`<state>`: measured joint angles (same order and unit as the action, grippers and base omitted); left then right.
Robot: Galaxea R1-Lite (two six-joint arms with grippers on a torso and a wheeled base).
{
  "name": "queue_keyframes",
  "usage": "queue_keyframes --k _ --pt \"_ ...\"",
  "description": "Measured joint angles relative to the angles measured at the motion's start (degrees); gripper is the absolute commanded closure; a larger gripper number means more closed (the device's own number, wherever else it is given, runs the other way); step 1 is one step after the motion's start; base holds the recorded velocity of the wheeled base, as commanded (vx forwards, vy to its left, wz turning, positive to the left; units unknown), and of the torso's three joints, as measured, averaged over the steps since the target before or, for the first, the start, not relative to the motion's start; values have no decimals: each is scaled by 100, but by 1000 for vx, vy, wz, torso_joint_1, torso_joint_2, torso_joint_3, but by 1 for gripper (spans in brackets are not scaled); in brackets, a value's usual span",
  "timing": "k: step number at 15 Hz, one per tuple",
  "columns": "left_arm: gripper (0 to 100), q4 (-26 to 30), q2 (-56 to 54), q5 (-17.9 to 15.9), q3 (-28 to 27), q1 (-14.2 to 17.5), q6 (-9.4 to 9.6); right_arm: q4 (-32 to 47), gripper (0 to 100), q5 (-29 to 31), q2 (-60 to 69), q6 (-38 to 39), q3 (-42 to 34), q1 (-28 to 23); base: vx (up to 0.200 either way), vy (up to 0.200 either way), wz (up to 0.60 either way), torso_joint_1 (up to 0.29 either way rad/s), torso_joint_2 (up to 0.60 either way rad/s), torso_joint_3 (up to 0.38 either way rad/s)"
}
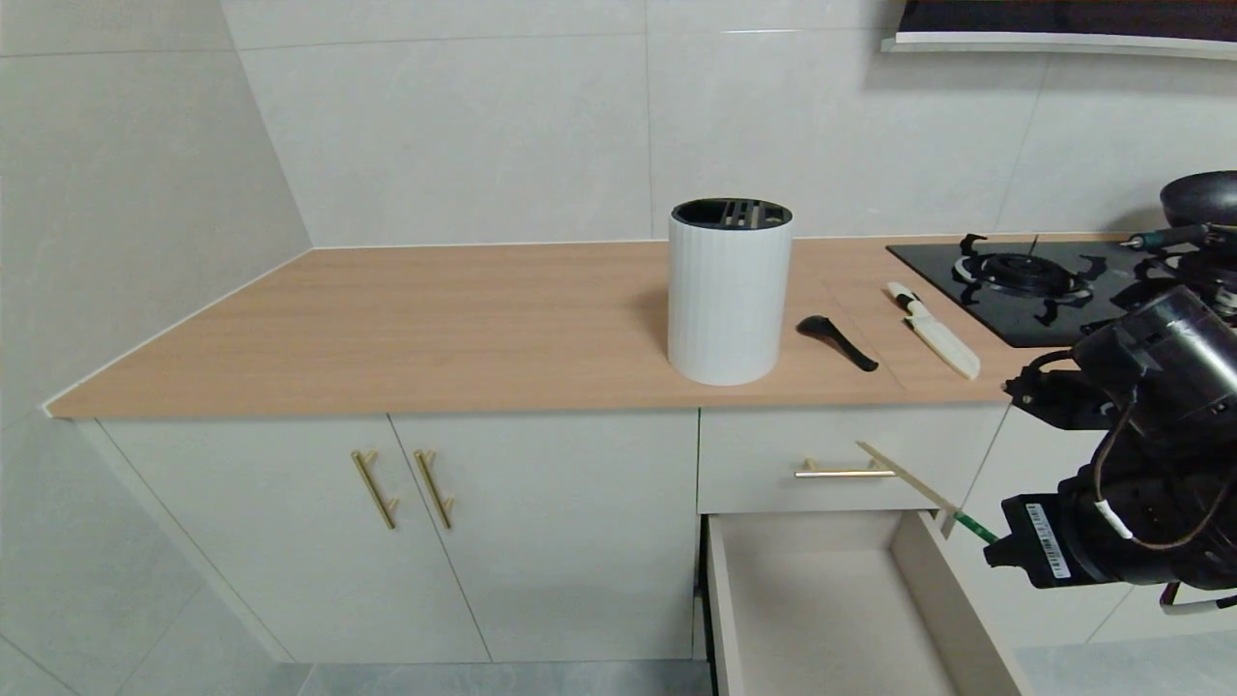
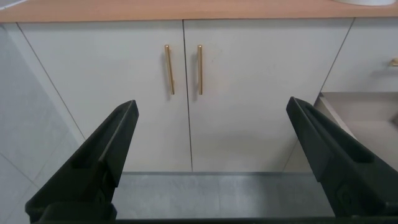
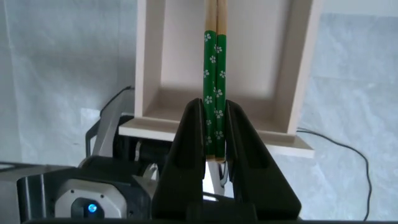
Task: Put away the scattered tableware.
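My right gripper is shut on a pair of chopsticks with green flowered ends, held out over the open drawer below the counter. In the right wrist view the fingers clamp the chopsticks, which point into the drawer. A black spoon and a cream-handled knife lie on the wooden counter, right of a white utensil holder. My left gripper is open and holds nothing, low in front of the cabinet doors.
A black gas stove with a dark wok sits at the counter's right end. Gold handles mark the cabinet doors, and another marks the shut upper drawer. The counter's left half is bare wood.
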<state>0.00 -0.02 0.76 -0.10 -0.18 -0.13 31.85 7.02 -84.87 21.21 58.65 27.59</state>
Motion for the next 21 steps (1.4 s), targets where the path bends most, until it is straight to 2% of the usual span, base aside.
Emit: queue_keyframes --k 6,14,21 --pt "0 0 0 2 0 0 -2 13 100 20 -250 216 -20 427 0 0 0 -108 311 195" --pt "0 0 0 6 0 0 -2 6 100 17 -642 235 -72 601 0 0 0 -132 463 324" --pt "0 2 0 6 0 0 -2 2 100 20 -895 235 -72 606 0 0 0 -49 371 318"
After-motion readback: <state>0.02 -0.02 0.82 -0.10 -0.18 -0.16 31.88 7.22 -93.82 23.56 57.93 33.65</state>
